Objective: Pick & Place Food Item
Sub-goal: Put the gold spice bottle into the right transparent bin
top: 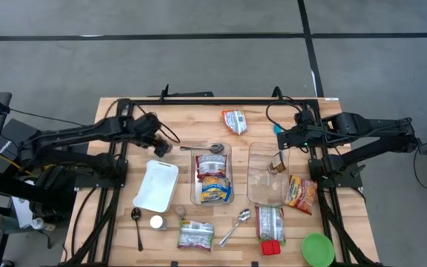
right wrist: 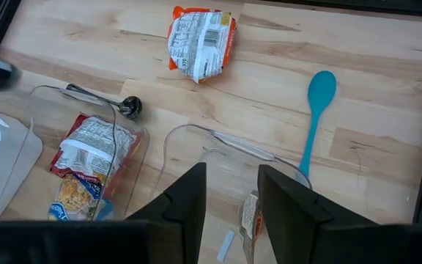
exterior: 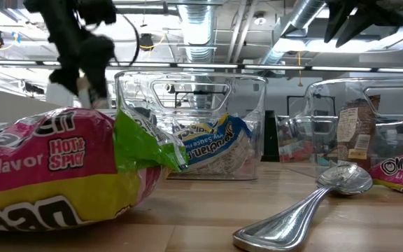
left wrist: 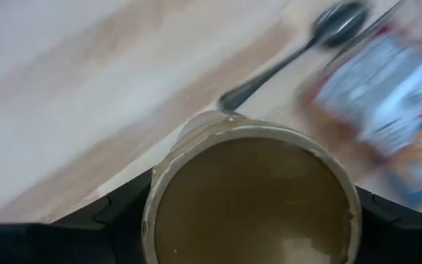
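Left wrist view: a round cup (left wrist: 251, 198) with tan contents is shown pinched between the left gripper's (left wrist: 251, 220) dark fingers (left wrist: 116, 213), jaws spread wide around its rim. In the high view the left gripper (top: 158, 144) is held above the counter (top: 191, 111), near the far end of the left clear tub (top: 212, 175), beside a metal spoon (top: 202, 148) lying at that tub's far edge.

Right gripper (right wrist: 229, 198): jaws partly parted, nothing seen between them. It is held over the right clear tub's (top: 267, 174) far end, as seen from above (top: 282, 137).

Containers:
- Left clear tub: two noodle packets (top: 213, 179) are lodged inside, one red-and-white, one yellow-and-blue.
- Right clear tub: one small brown-labelled packet (top: 276, 163) is propped at its far right corner; whatever else it may hold cannot be made out.
- White tray (top: 156, 185): lying left of the left tub.
- Green bowl (top: 318, 249): at the near right corner of the counter.

Loose items on the counter:
- Orange-edged packet (top: 234, 121) at the far side, with a teal spoon (right wrist: 315, 110) near it.
- Red packet (top: 302, 193) touching the right tub's right wall.
- Packet with red end (top: 270, 226) in front of the right tub.
- Silver packet (top: 196, 234) near the front edge.
- Second metal spoon (top: 236, 226) between those two.
- Dark spoon (top: 137, 225) and small white-topped jar (top: 156, 222) in front of the tray.
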`<state>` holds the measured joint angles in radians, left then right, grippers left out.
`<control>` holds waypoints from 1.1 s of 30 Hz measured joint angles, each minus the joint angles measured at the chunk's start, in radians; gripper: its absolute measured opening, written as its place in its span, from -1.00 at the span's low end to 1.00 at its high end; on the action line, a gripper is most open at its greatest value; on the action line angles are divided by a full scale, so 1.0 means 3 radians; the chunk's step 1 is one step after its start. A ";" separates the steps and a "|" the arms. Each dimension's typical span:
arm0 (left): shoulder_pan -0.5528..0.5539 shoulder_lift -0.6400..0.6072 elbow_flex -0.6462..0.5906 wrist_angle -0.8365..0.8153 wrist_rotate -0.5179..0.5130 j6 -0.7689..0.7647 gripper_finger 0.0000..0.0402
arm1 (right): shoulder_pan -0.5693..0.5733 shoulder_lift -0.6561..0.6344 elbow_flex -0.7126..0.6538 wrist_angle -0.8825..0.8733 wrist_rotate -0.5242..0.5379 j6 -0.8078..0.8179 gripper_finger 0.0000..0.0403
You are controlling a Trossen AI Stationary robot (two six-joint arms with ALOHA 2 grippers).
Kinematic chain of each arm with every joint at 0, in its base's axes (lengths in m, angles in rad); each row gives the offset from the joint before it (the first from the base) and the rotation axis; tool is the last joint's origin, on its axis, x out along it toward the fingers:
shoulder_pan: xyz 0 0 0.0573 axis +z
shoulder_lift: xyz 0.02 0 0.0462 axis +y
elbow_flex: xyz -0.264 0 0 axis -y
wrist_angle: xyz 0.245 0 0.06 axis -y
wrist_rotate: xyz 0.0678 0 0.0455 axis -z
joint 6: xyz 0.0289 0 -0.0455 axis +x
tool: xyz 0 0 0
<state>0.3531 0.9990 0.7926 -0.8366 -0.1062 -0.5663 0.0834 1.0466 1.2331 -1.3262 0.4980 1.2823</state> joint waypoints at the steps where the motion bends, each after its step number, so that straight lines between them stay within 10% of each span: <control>1: 0.0000 -0.0052 0.0052 0.0002 -0.0001 0.0000 0.42 | 0.0000 0.0000 0.0000 0.0000 0.0000 0.0001 -0.41; 10: 0.0000 -0.0367 0.0452 0.0131 0.0136 -0.0442 0.42 | 0.0000 0.0000 0.0001 0.0009 0.0000 0.0000 -0.41; 19: -0.0009 -0.0337 0.0511 0.0945 0.1076 -0.0770 0.42 | 0.0000 0.0000 0.0000 0.0009 0.0000 -0.0002 -0.41; 33: -0.0382 0.0286 0.0510 0.1498 0.1093 -0.0881 0.42 | 0.0001 0.0000 0.0000 0.0735 -0.0008 -0.0856 -0.41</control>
<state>0.2385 1.0848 0.9455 -0.3871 0.2217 -0.8307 0.0837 1.0466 1.2331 -1.1057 0.4955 1.0257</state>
